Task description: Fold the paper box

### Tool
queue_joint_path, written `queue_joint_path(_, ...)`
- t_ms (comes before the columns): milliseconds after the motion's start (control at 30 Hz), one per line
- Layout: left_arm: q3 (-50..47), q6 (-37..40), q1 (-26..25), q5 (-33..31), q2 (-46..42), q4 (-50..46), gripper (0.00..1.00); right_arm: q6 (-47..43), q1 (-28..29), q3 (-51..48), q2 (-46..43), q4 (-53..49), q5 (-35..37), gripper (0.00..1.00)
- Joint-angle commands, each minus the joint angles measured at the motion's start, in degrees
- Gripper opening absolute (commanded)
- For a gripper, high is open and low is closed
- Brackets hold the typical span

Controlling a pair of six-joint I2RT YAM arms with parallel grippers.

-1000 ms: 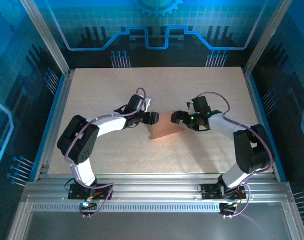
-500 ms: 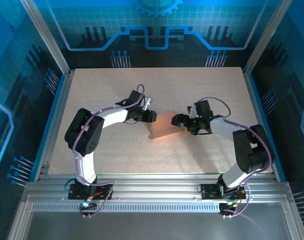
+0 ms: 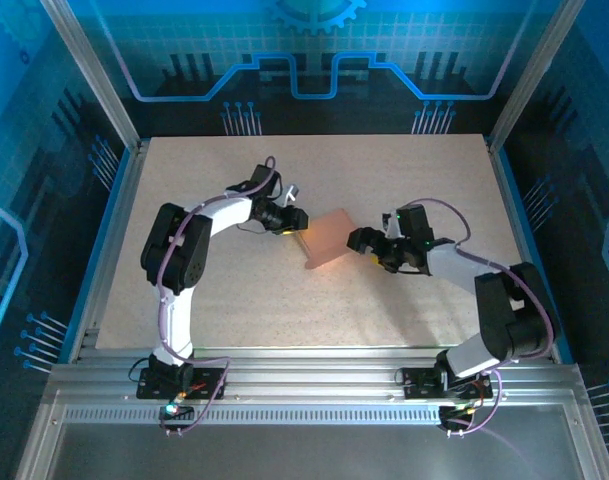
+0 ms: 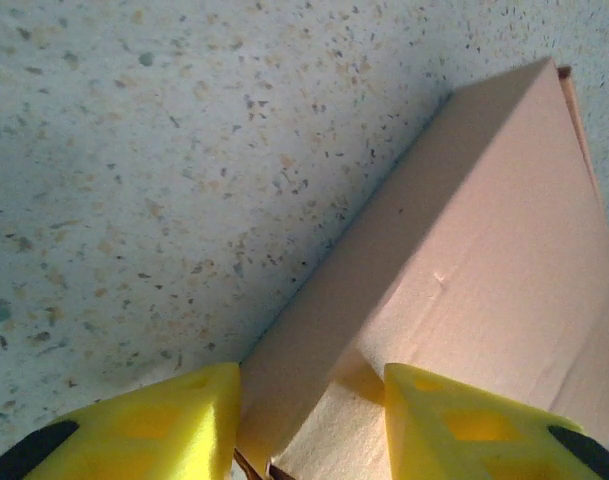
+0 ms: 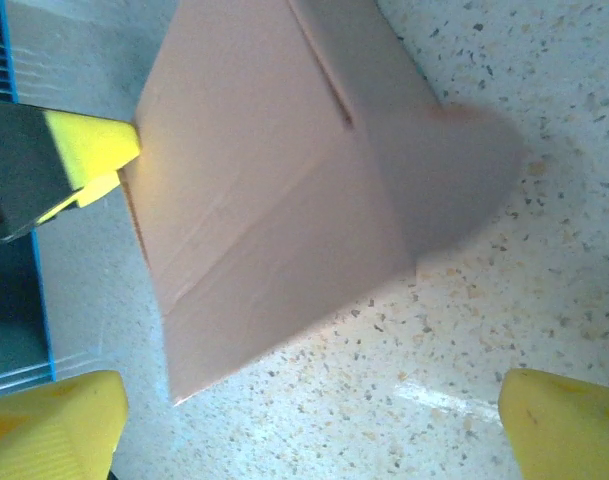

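Midway across the tabletop (image 3: pixel 404 180) we see the paper box (image 3: pixel 329 237), one edge between the left claw's part-open fingers; the right claw (image 3: pixel 355 240) (spread wide) sits just beside, open room all round.

Speckled pale table (image 3: pixel 404 180) inside blue-lit walls (image 3: pixel 304 50).

No readable text, labels, numbers; paper box (image 3: pixel 329 238) apparently plain, though wrist views blurred.

White-and-black arms (image 3: pixel 216 216), purple cables (image 3: pixel 271 166), yellow fingers (image 4: pixel 149 418)
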Motion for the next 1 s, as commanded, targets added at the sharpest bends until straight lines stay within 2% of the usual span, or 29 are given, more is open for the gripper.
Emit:
queue_joint_path(0,0.7,-2.1,1.4,1.2,3.1,-5.6,0.41,6.7,1.3,-2.7,-1.7,6.5,2.2,0.99)
queue_joint_path(133,2.4,-1.9,2.1,2.9,4.7,-6.9,0.39,11.6,3.4,-2.8,1.2,12.7,2.3,1.0)
queue_joint_path(300,2.8,-3.2,3.6,5.9,6.1,-6.4,0.36,17.3,4.9,0.2,9.4,21.4,-0.9,1.0)
queue_joint_path(567,3.7,-2.6,5.2,10.2,8.3,-6.3,0.35,19.4,5.8,4.8,16.3,24.3,-1.4,1.0)
queue_joint_path(867,3.5,-2.0,6.6,10.5,8.6,-6.7,0.32,21.1,6.2,7.2,20.0,25.8,-2.4,1.0)
queue_joint_path(967,3.6,-1.7,6.6,10.5,8.5,-6.6,0.33,20.2,6.4,8.9,21.2,25.6,-2.8,0.95)
